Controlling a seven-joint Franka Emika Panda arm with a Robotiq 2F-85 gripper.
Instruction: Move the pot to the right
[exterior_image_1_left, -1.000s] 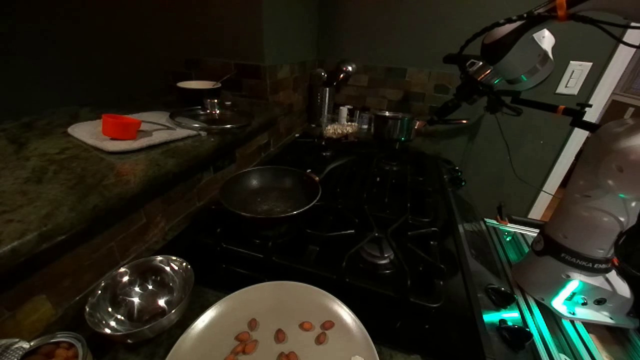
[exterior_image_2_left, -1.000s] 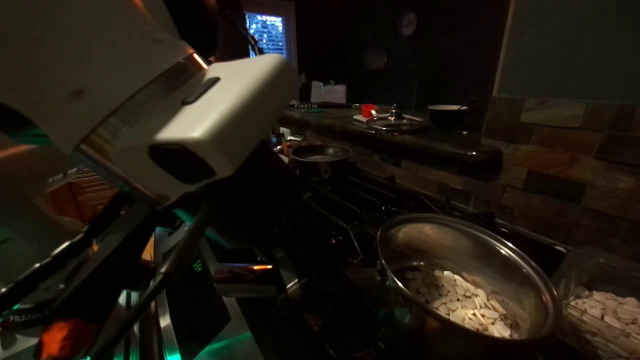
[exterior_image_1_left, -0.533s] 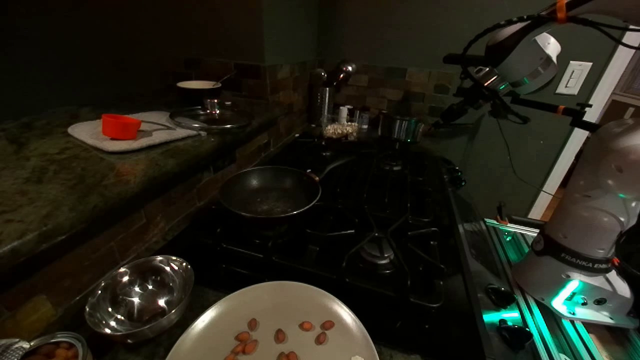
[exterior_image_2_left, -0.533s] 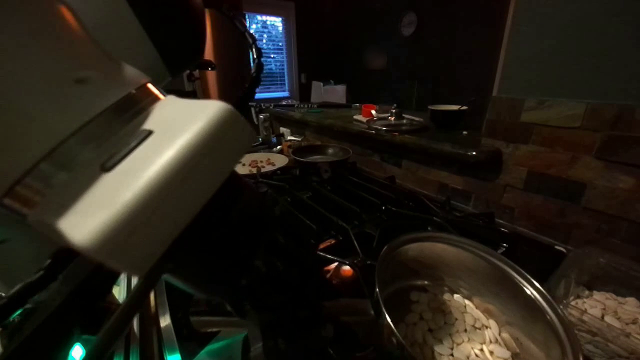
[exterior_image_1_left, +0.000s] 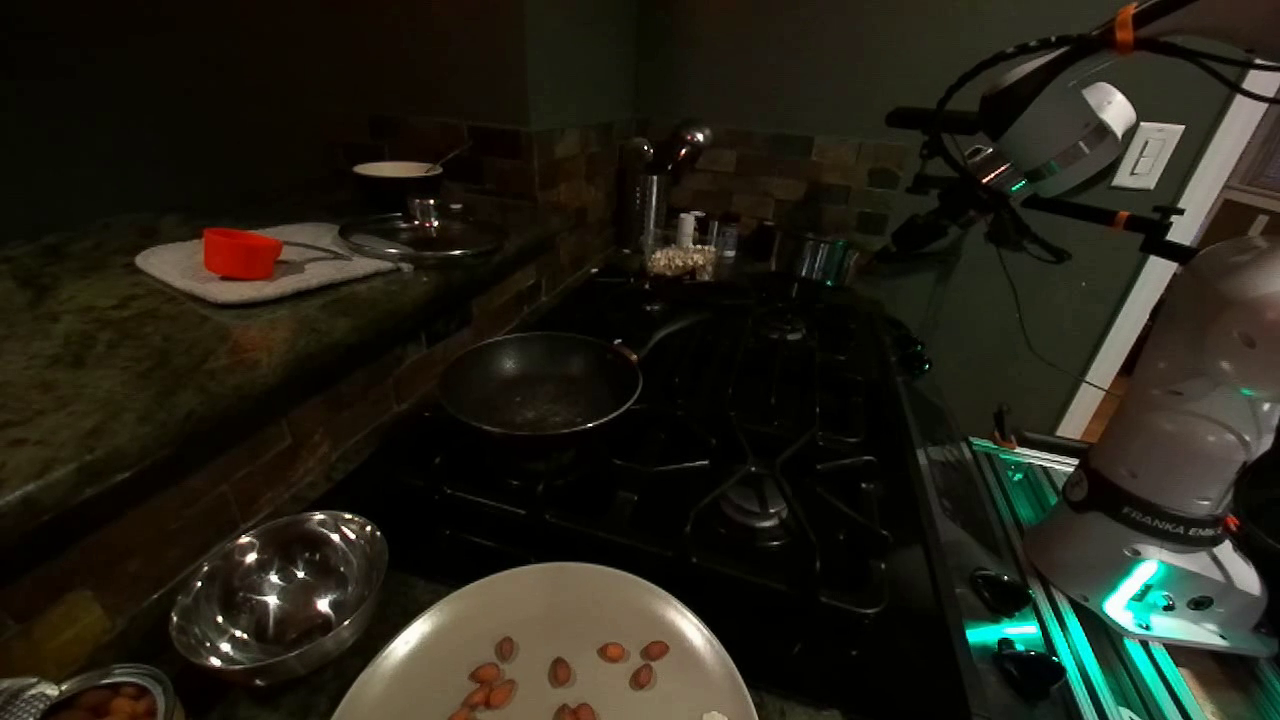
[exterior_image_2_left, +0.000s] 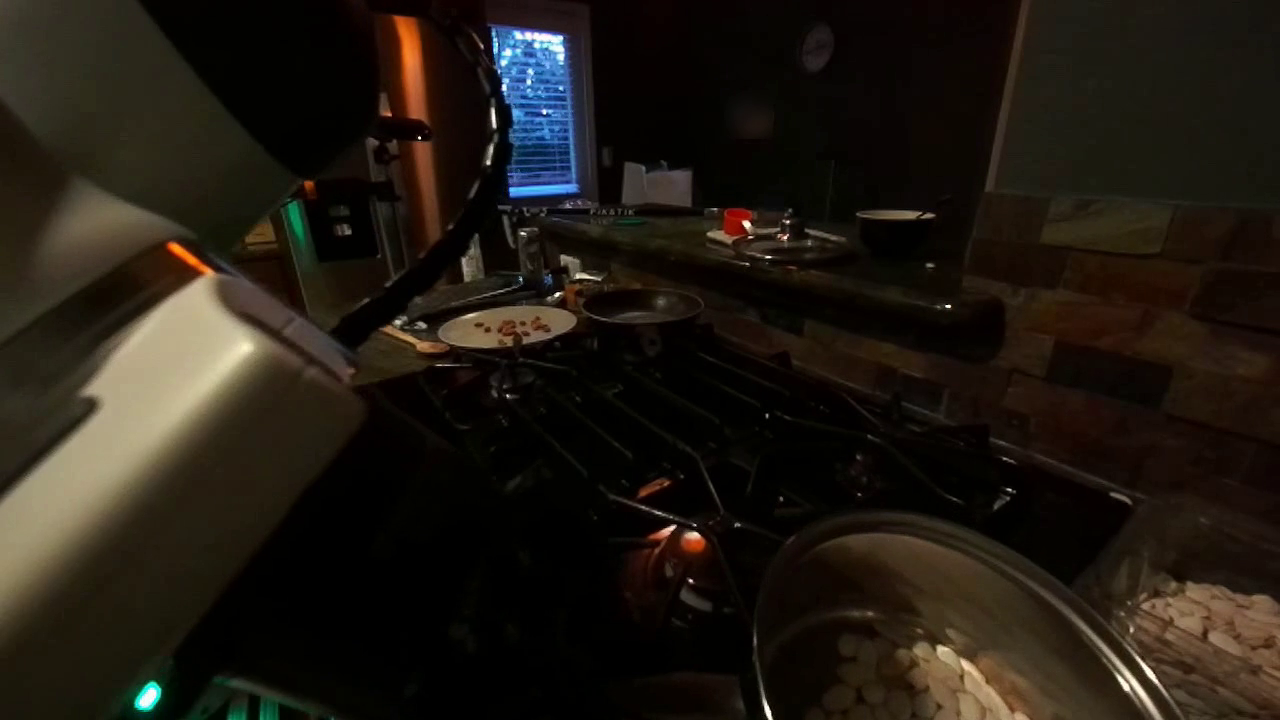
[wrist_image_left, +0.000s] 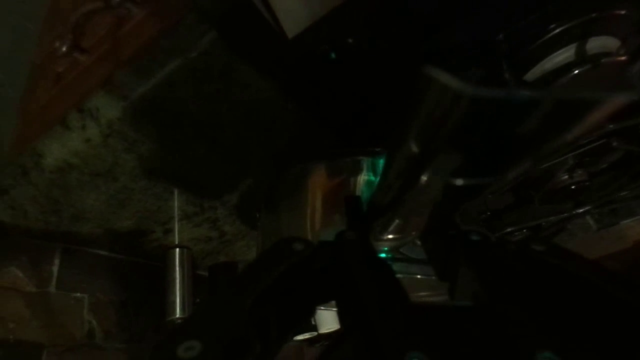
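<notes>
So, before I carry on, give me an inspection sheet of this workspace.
Surface: dark gas stove; an orange glow shows low on it, flame or reflection unclear.
Job's things: silver pot at the stove's far end in an exterior view, uncovered, with pale flat pieces inside; resting or lifted, cannot tell.
Clutter: frying pan on the stove; plate of almonds and steel bowl in the foreground; clear container beside the pot; red cup on a cloth on the raised counter.
Claw: beside the pot; too dark to tell open from shut.
Cables: black cable looping along the arm; thin cord against the wall.
Surroundings: dim room; wall switch, window, clock.
</notes>
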